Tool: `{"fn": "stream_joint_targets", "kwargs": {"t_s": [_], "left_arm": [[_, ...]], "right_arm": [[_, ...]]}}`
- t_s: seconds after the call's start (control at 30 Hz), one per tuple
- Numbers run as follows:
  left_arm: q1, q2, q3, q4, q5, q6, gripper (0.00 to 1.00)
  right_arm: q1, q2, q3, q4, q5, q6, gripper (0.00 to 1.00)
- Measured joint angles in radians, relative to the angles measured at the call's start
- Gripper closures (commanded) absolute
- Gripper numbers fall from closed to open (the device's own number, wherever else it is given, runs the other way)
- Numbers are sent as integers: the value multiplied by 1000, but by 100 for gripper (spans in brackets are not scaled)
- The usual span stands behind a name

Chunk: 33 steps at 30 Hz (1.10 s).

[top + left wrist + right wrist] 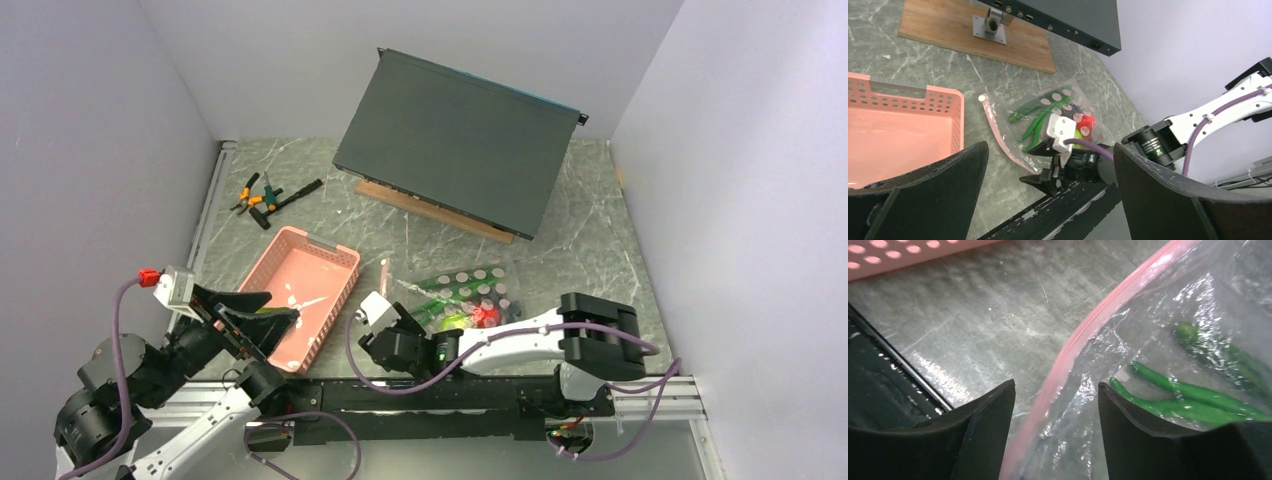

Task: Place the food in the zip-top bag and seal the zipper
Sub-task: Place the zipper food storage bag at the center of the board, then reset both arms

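Note:
The clear zip-top bag (470, 292) lies flat on the marble table, right of the pink basket. Inside it is the food: long green peppers (1193, 395), a red piece (1087, 122) and a bright green apple (1078, 134). The pink zipper (1088, 335) runs along the bag's left edge and curves toward the table's near edge. My right gripper (1055, 390) is open and low at the bag's near-left corner, with the zipper strip in the gap between its fingers, touching neither. My left gripper (1050, 144) is wide open and holds nothing, raised over the basket's near end (268, 308).
The pink slotted basket (345, 290) sits left of the bag and has a yellow-green item in it. Orange-handled pliers (255, 195) lie at the back left. A dark panel (455, 140) leans on a wooden board (430, 210) at the back. A black rail (1068, 210) borders the near edge.

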Motion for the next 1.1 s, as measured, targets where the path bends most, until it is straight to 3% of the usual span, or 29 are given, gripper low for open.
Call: {"fn": "stream_joint_targets", "kwargs": {"t_s": [0.2,0.27,0.3,0.5,0.77,1.1], "left_arm": [[0,-36,0,-3,-37,-17,0],[0,-38,3,-3,-48,-21,0],[0,-37,6,-3,-56,-23,0],[0,-14,108,-18,-121,-18,0],[0,71,303,32,-189,42,0],[0,108,360,117,-221,97,0]], "right_arm": [[0,-188,18,-85,-20,-48,15],[0,-280,42,-109,-23,-77,2],[0,-326,55,-119,-23,-96,1],[0,-540,188,-193,24,-246,0],[0,-616,495,-239,230,-443,0],[0,-733,522,-104,456,-643,0]]}}
